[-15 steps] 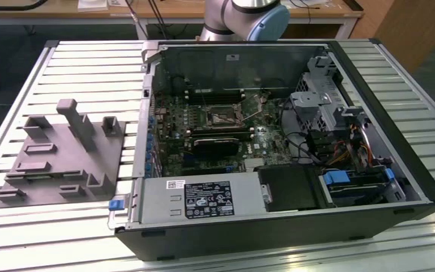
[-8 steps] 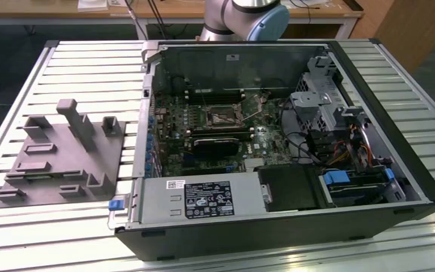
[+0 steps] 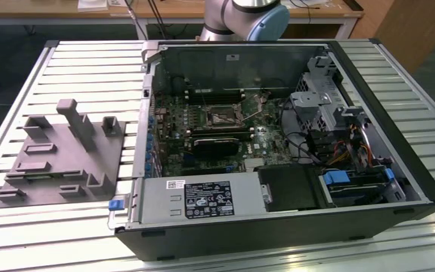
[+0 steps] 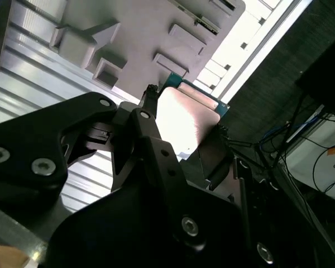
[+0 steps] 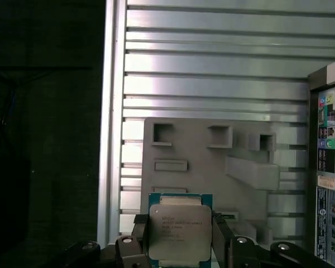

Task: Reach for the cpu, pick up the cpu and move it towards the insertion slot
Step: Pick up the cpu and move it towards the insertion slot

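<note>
cpu [image 5: 180,229] clamped in the tool [image 5: 180,245], grey fixture block [image 5: 212,162] beyond it — computer case [image 5: 328,167] alongside

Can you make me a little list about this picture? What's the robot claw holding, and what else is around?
gripper: shut on the cpu
cpu: held off the table, metal top facing the first wrist view
grey fixture: on the slatted table, at the exterior view's left of the computer case
computer case: open
insertion slot: on the board inside the case
</note>
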Controlling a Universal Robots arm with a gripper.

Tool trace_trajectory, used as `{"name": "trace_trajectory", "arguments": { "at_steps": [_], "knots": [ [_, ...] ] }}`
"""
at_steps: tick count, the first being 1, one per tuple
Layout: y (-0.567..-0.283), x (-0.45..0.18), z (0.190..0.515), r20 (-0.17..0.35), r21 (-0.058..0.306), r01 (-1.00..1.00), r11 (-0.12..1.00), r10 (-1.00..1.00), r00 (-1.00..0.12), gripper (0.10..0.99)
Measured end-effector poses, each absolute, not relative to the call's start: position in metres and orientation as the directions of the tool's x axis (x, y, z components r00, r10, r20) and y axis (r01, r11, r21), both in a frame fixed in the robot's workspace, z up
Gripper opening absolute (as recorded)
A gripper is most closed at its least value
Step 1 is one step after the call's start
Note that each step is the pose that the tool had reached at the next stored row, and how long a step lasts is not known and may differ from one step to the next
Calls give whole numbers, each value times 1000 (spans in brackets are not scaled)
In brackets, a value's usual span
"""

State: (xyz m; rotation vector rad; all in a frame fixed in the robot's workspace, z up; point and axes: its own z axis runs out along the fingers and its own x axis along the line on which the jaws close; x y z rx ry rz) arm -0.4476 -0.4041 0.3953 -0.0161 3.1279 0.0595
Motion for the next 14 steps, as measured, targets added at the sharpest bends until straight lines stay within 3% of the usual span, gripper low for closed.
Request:
{"name": "trace_trajectory", "arguments": {
  "at_steps": [14],
  "knots": [
    [-404,-416,395,-13,38,-11,999,-10,-1000,541]
  ]
}}
